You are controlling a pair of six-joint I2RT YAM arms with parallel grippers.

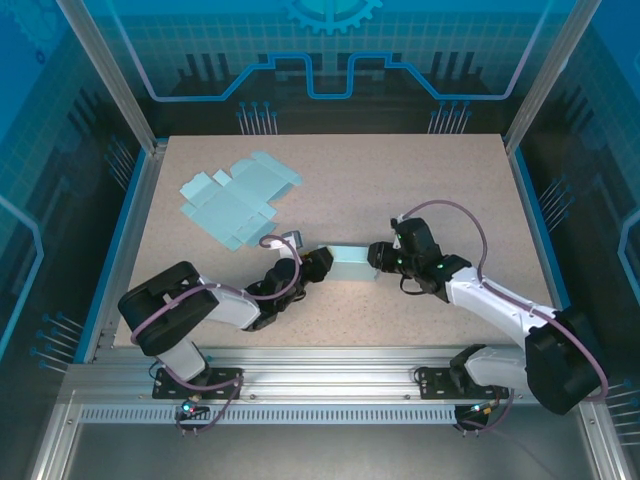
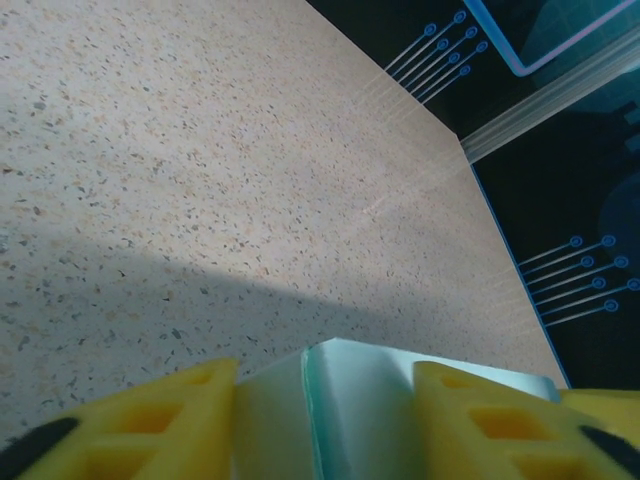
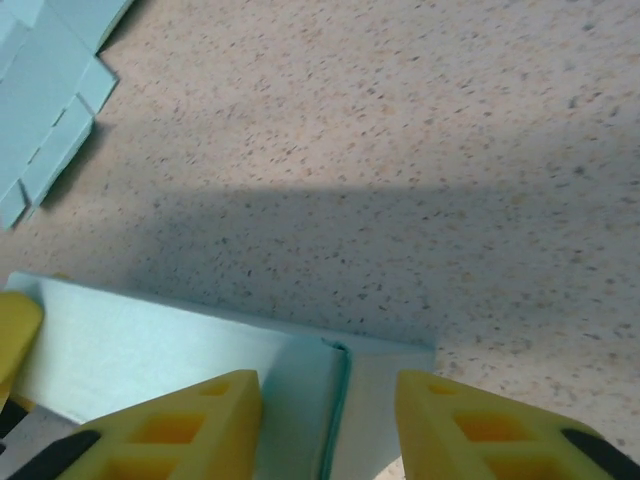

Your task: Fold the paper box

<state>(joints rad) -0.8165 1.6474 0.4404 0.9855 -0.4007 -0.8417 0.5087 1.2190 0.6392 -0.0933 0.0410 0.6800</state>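
The smooth paper box (image 1: 350,264) is clamped by left gripper (image 1: 320,262) and right gripper (image 1: 377,257); a flat blank (image 1: 236,196) is shown overhead at 10 o'clock.

**Worktop: surface state**

Worktop (image 1: 420,180): speckled beige board, rectangular, edged in blue at the sides. A flat paper box blank (image 1: 238,198) is laid unfolded on the far-left part, pale blue, flaps spread. A partly folded box (image 1: 350,263) of the same paper is seen near the centre; contact with the surface cannot be determined.
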